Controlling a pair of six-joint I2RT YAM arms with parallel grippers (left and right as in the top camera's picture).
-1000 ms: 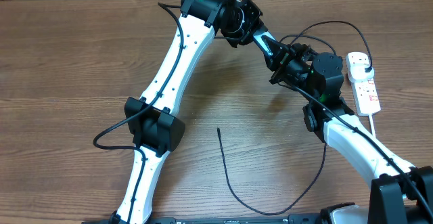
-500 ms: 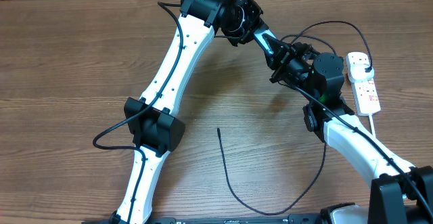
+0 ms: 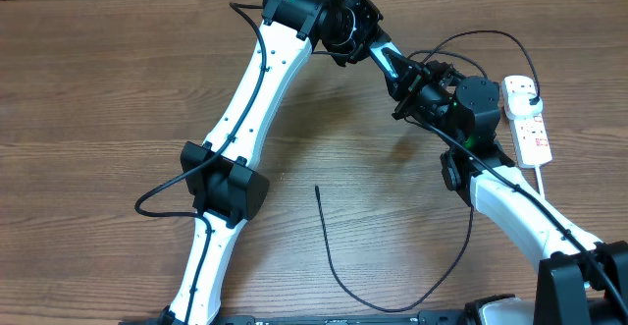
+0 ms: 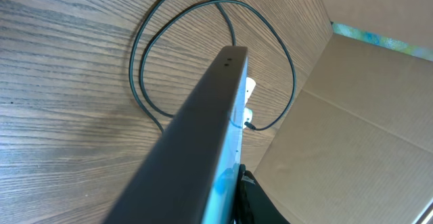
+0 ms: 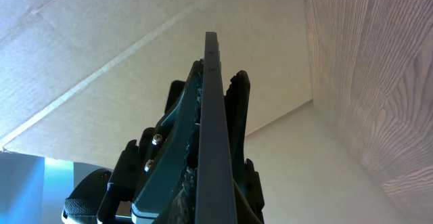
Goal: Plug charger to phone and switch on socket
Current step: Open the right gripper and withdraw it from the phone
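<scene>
The phone (image 3: 386,60) is held in the air, edge-on, between my two grippers at the back of the table. My left gripper (image 3: 365,42) is shut on its far end and my right gripper (image 3: 407,81) is shut on its near end. The left wrist view shows its dark edge and light blue screen (image 4: 226,102). The right wrist view shows its thin edge (image 5: 212,116). The charger cable (image 3: 339,271) lies on the table with its free tip (image 3: 317,188) apart from the phone. Its loops (image 4: 142,55) lead to a black plug (image 3: 530,90) in the white socket strip (image 3: 533,129).
A cardboard wall (image 4: 365,116) stands along the table's back edge, just behind the phone and the strip. The strip's white cord (image 3: 546,183) runs toward the front right. The left arm's own black cable (image 3: 157,195) loops beside its elbow.
</scene>
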